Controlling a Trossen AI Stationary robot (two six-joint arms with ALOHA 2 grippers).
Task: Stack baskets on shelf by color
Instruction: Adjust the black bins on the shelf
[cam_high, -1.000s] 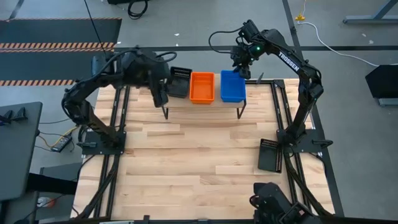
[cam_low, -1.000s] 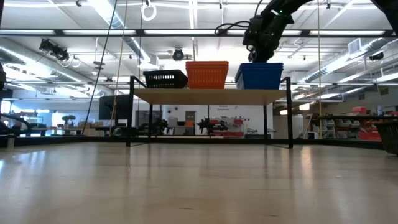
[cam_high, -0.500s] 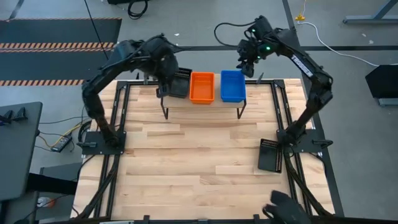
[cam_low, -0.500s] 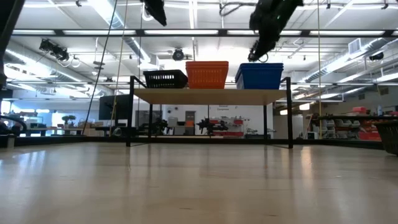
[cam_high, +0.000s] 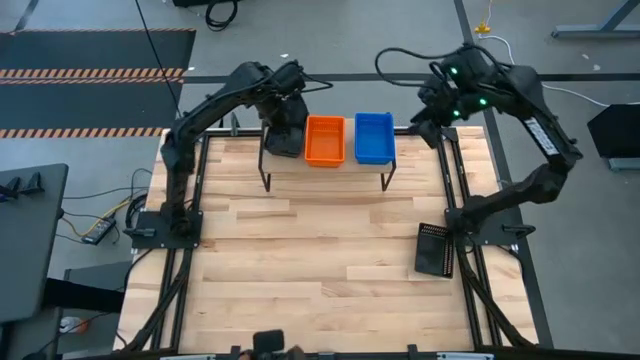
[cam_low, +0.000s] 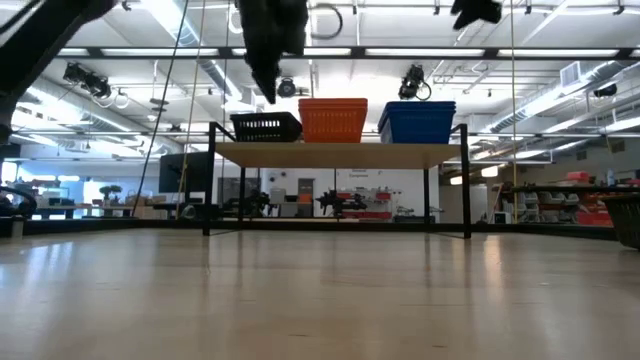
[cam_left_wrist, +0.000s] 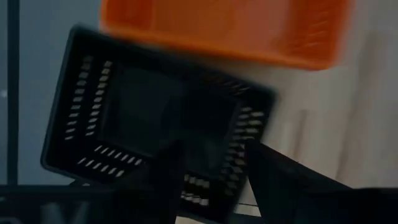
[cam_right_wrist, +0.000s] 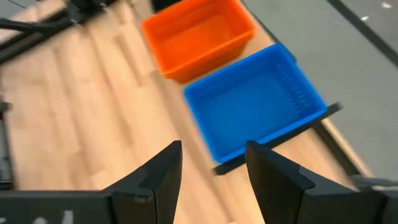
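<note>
Nearest me, one black basket (cam_high: 435, 249) sits alone near the right edge of the table (cam_high: 320, 270), beside the right arm's base and well apart from everything else. That one is the likeliest trouble: it lies flat on the table, just inside the frame rail, so a clumsy pinch on one wall could tip it against the rail.

Farther back stands the shelf (cam_low: 335, 153), with three stacks in a row on top: black (cam_low: 266, 127) on the left, orange (cam_high: 325, 140) in the middle, blue (cam_high: 375, 137) on the right. How many baskets are nested in each I cannot tell. The orange and blue look square enough from above. The black one sits just inside the shelf's left end, which worries me.

The left gripper (cam_low: 268, 45) hovers just above that black stack, fingers (cam_left_wrist: 166, 177) parted with nothing between them. If it drops a touch off-centre it could catch the mesh wall and shove the stack off the end, or nudge it into the orange.

The right gripper (cam_high: 428, 107) hangs high, to the right of the blue stack, its fingers (cam_right_wrist: 163, 177) spread and empty. Swinging down toward the lone basket, it has the shelf's right corner close by to clip.
</note>
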